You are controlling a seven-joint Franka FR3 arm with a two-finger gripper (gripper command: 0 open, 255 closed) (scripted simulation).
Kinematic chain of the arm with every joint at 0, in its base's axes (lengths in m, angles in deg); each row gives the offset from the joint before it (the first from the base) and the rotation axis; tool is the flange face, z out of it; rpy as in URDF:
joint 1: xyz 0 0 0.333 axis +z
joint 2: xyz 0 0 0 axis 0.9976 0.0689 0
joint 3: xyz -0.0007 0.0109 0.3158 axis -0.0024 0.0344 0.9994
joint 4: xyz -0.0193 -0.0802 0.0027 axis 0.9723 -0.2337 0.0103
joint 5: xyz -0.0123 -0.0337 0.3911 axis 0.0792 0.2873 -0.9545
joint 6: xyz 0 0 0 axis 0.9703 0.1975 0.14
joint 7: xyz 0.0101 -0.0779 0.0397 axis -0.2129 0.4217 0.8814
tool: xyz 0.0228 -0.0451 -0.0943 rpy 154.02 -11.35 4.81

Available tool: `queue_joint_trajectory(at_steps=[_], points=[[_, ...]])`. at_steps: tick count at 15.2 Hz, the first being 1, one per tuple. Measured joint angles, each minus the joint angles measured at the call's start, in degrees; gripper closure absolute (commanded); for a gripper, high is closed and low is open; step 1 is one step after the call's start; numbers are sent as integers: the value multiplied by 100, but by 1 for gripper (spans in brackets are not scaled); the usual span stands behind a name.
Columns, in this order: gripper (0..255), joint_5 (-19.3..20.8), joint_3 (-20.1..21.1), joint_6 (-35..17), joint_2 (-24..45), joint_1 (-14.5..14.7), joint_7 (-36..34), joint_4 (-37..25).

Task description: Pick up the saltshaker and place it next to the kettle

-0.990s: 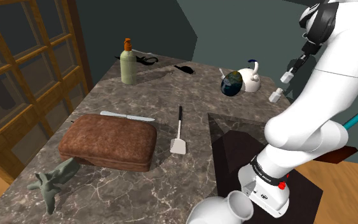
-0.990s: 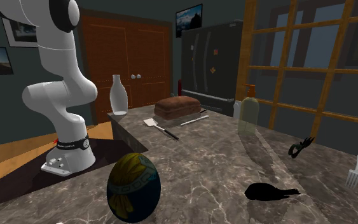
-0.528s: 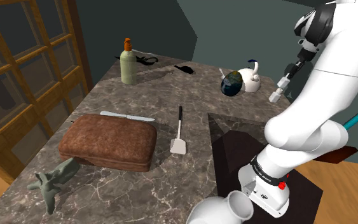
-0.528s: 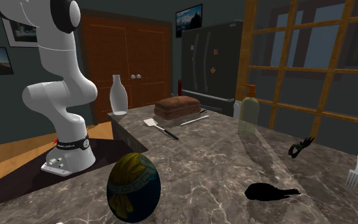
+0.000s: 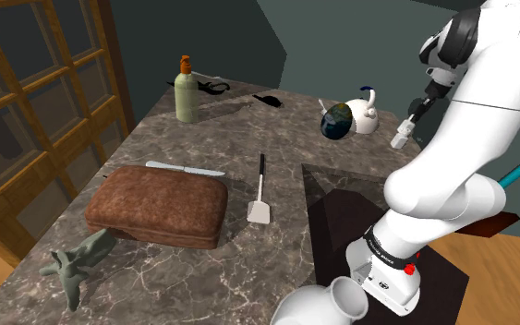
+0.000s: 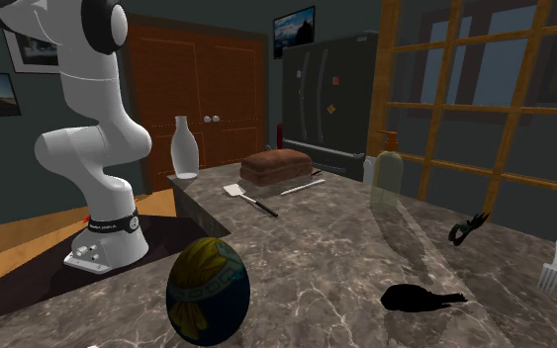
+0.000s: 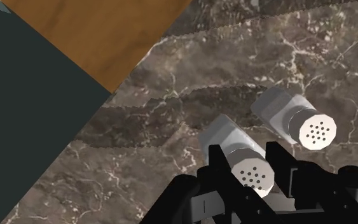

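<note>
Gripper [image 7: 245, 156] clenched on saltshaker [image 7: 230, 137]; second shaker [image 7: 296, 119] just beside. Kettle [image 5: 367, 111] sat at gripper's 9 o'clock, shoulder view. Judged best: lower upright, release only on bench [image 5: 276, 148] contact.

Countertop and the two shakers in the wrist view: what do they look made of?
Countertop: likely polished marble, dark with pale veining. Saltshaker and its twin: matte grey bodies, white perforated caps; plastic or metal, can't tell.

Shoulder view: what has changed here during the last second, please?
The end effector, clasping the saltshaker, moved down toward the countertop, close to a second shaker. The kettle, painted egg, bottle and spatula stayed put.
</note>
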Motion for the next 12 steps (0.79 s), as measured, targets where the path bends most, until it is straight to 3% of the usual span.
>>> queue_joint_trajectory(at_steps=[11, 12], points=[[255, -130, 59, -368, 151, -31, 91, 251], [0, -130, 59, -368, 151, -31, 91, 251]])
